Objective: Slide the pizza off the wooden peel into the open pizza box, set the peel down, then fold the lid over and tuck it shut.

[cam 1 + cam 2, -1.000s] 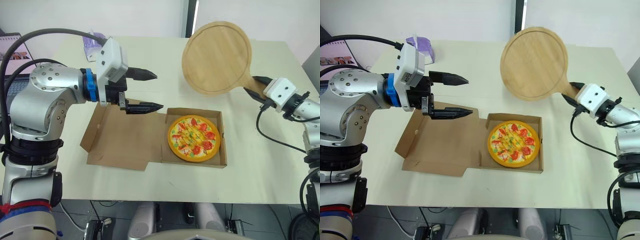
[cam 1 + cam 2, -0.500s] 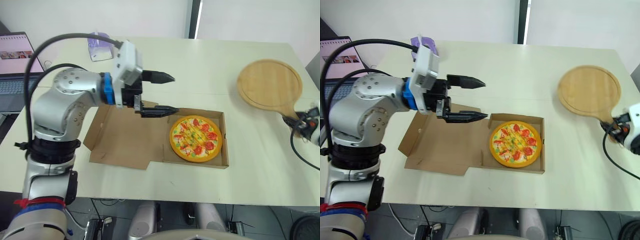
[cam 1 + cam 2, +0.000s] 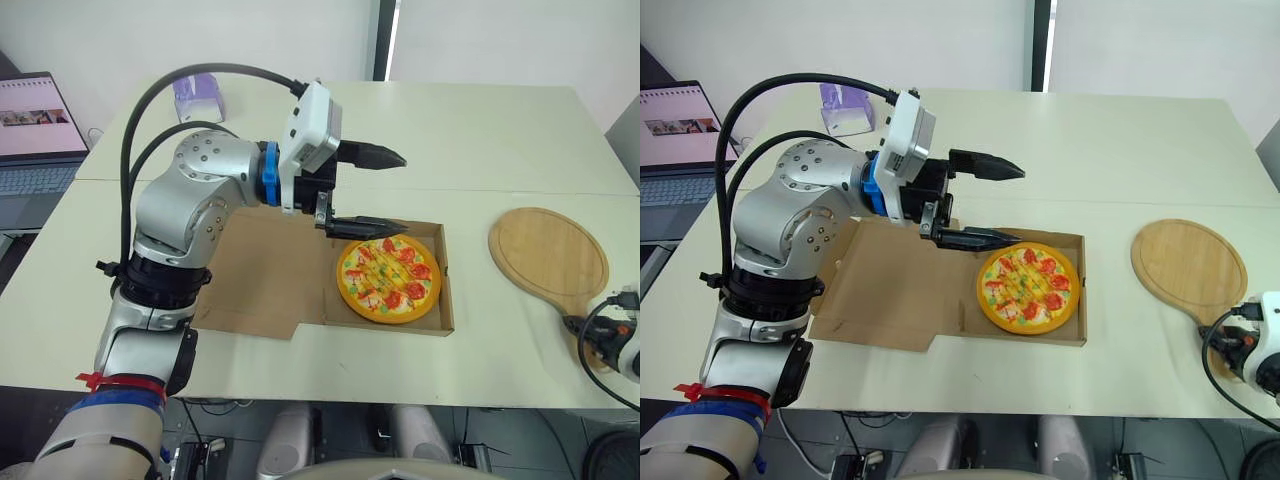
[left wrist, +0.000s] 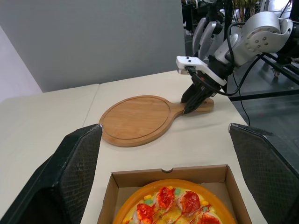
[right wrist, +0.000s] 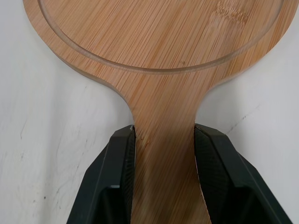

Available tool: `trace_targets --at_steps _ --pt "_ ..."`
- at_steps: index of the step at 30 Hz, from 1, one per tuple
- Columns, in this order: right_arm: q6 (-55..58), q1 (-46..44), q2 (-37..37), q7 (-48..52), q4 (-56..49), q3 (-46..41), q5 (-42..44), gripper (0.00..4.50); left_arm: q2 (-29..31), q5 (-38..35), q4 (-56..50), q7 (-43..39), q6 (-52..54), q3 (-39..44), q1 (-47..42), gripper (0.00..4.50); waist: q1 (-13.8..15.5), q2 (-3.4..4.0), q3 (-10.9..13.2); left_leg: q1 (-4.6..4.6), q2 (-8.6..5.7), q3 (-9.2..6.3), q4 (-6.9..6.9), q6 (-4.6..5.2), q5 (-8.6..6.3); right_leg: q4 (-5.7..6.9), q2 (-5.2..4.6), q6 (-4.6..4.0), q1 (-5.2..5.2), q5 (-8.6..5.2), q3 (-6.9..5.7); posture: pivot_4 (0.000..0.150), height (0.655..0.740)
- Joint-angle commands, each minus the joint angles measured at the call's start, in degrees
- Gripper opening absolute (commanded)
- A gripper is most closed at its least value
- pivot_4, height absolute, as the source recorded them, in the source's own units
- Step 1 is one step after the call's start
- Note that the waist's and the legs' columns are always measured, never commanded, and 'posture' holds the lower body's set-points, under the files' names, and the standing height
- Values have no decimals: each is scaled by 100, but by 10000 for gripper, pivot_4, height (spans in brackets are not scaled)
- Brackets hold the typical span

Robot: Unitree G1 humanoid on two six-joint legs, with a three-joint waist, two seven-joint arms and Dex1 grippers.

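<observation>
Wooden peel (image 3: pixel 547 258) lies flat on the table (image 3: pixel 480 130), its handle pinched by the right gripper (image 5: pixel 164 136). Inside the box (image 3: pixel 446 300) sits the pizza (image 3: pixel 388 278), lid (image 3: pixel 260 280) open flat; the left gripper (image 3: pixel 402 190) hovers over the box's far wall, fingers spread

peel (image 5: pixel 163 56): grainy wood, matt. pizza box (image 3: pixel 262 285): plain brown cardbd. pizza (image 3: pixel 388 278): glossy plastic. my left fingers (image 4: pixel 77 177): black, fine-textured, matt.

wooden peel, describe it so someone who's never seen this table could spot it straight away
On the pale table, look to the robot's right of the open pizza box. The wooden peel lies flat there, apart from the box: a bare round wooden board with a short handle, which the right gripper clasps between its jaws.
</observation>
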Motion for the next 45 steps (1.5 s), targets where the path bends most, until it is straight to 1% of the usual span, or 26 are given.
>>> trace_targets --at_steps 1,3,5,6,9,11,13,16,17,20,22,23,25,27,30,33,36,38,41,45 --pt "-216 -93 -160 -5 -62 -251 12 28537 75 -2 -140 -33 -25 55 -32 45000 -1 0 0 1 -1 0 0 0 0 -1 2 0 1 0 0 1500 7400" --pt "-265 -297 -486 69 -76 -222 -11 36184 181 -2 -226 10 42 123 48 45000 -28 2 -1 7 -1 0 0 0 0 -1 5 1 6 0 0 1500 7400" --pt "-681 -323 -998 314 1 25 -251 43191 286 -34 -332 85 131 187 145 45000 -58 6 -3 12 -2 5 0 0 0 0 4 1 7 -1 5 1500 7400" --pt "-937 -315 -1251 438 104 152 -392 44608 331 -53 -392 127 176 214 195 45000 -72 5 -3 15 -1 2 -1 0 0 -2 4 1 11 -1 2 1500 7400" --pt "-1506 -945 -1846 694 675 451 -495 44608 502 -125 -653 350 404 390 427 45000 -108 -4 2 24 4 0 -4 2 -1 -8 6 2 22 -2 0 1500 7400" --pt "-2001 -1707 -2120 933 1015 987 -551 44608 686 -157 -878 566 600 607 698 45000 -145 -9 5 31 3 2 -5 2 -1 -8 6 2 23 -2 1 1500 7400" --pt "-2438 -2459 -2150 1140 1240 1558 -590 44608 806 -250 -1084 829 837 858 942 45000 -170 -12 7 41 5 5 -7 2 -1 -7 3 2 22 -2 7 1500 7400" --pt "-2790 -4039 -1430 1506 1484 2750 -477 44608 862 -591 -1470 1775 1566 1802 1659 45000 -253 -19 11 62 13 6 -12 -5 2 -7 2 0 26 -1 8 1500 7400" --pt "-2818 -4393 -1210 1630 1525 3033 -442 44608 876 -739 -1612 2028 1808 2102 1902 45000 -285 -22 13 66 16 7 -13 -5 2 -8 1 -1 26 -1 11 1500 7400" --pt "-2841 -5178 -619 1860 1625 3581 -363 44608 887 -1345 -2190 2639 2505 3004 2667 45000 -250 -30 18 62 24 0 -19 -16 7 -4 2 -5 18 -2 3 1500 7400" --pt "-2795 -5614 -303 2158 1656 3919 -230 44608 812 -1960 -2579 3100 3017 3771 3235 45000 -217 -30 18 42 24 -3 -17 -19 8 -4 -4 -6 4 -2 -1 1500 7400" --pt "-2773 -5730 -219 2269 1666 3997 -184 44608 791 -2222 -2701 3287 3179 4018 3413 45000 -187 -31 17 21 21 -7 -11 -19 8 -7 -11 -6 -11 -2 -5 1500 7400" --pt "-2651 -6139 155 2453 1648 4182 56 44608 663 -3067 -2966 3758 3558 4947 4198 45000 -114 -35 15 -17 5 -20 2 -20 8 -7 -29 -3 -39 1 -16 1500 7400" --pt "-2576 -6403 430 2618 1575 4360 200 44608 455 -3930 -3146 4337 3643 5650 4986 45000 -100 -35 15 -22 -2 -15 0 -19 6 -11 -40 -1 -47 3 -13 1500 7400" --pt "-2434 -6615 747 2860 1411 4630 406 44608 7 -5062 -3405 5086 3309 6190 6299 45000 -49 -49 10 -25 -3 -20 -3 -20 6 -14 -46 -2 -50 2 -22 1500 7400" --pt "-2521 -6717 1060 2944 1364 4863 409 44608 -666 -5481 -3674 5345 2839 6321 7670 45000 -51 -56 5 -20 -5 -18 -3 -20 5 -15 -51 -3 -42 2 -22 1500 7400" --pt "-2693 -6660 1173 3096 1300 5161 253 44608 -1347 -5594 -3741 5394 2380 6071 8631 45000 -32 -59 3 -12 -8 -20 -1 -19 5 -13 -52 -5 -31 1 -24 1500 7400" --pt "-2731 -6635 1188 3217 1251 5328 199 44608 -1599 -5597 -3723 5395 2127 5862 8967 45000 -33 -59 3 -6 -10 -20 -1 -19 6 -13 -52 -7 -25 0 -25 1500 7400" --pt "-3033 -6581 1346 3242 1148 5785 -127 44608 -2227 -5163 -3319 5204 1743 5365 9328 45000 -69 -55 -1 1 -10 -18 -2 -5 -2 -14 -48 -10 -18 -2 -26 1500 7400" --pt "-3142 -6576 1443 3220 1148 5912 -298 44608 -2336 -4908 -3118 5121 1365 4921 9307 45000 -85 -57 -2 21 -2 -23 -6 2 -6 -12 -36 -16 -1 -7 -28 1500 7400"
